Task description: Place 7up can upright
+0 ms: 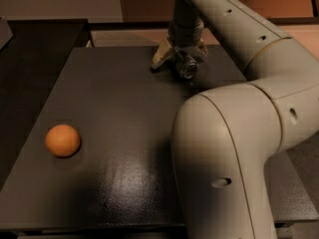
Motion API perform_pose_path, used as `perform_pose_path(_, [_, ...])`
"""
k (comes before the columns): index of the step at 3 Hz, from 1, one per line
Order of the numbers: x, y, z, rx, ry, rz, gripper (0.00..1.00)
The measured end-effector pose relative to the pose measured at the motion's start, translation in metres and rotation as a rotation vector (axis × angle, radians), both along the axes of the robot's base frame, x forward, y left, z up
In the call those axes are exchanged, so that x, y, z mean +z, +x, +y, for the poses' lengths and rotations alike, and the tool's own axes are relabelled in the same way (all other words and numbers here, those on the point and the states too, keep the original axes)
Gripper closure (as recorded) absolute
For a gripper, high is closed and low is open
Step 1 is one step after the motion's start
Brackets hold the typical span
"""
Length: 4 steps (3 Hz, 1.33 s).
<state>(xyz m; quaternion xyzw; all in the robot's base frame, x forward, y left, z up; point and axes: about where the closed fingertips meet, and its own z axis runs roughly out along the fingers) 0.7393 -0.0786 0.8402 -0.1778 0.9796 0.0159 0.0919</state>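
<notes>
Your end effector [180,59] sat low over the far part of the dark tabletop [124,108], its cream fingers spread open over the 7up can [188,69]. The can was tipped, one shiny round end facing the camera. An orange [63,140] rested well apart, near the left edge.

The gripper [179,61] hangs low over the far part of the desk [124,98], right of its middle. The 7up can [188,67] lies on its side right at the gripper, one round end turned toward the camera. A ball [63,140] rests on the desk well apart from the gripper, to its left and much nearer the camera. The arm's elbow [234,148] stands in front of the gripper, to its right.
</notes>
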Motion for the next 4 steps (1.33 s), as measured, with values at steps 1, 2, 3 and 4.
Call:
perform_pose_path(1, [-0.007, -0.001, -0.002, -0.011, -0.005, 0.006, 0.0])
perform_pose_path(2, [-0.005, 0.003, -0.004, -0.015, -0.009, -0.005, 0.18])
perform_pose_path(3, [0.004, 0.006, -0.003, -0.008, -0.004, -0.022, 0.42])
perform_pose_path(4, [0.012, 0.005, -0.001, 0.003, -0.005, -0.034, 0.65])
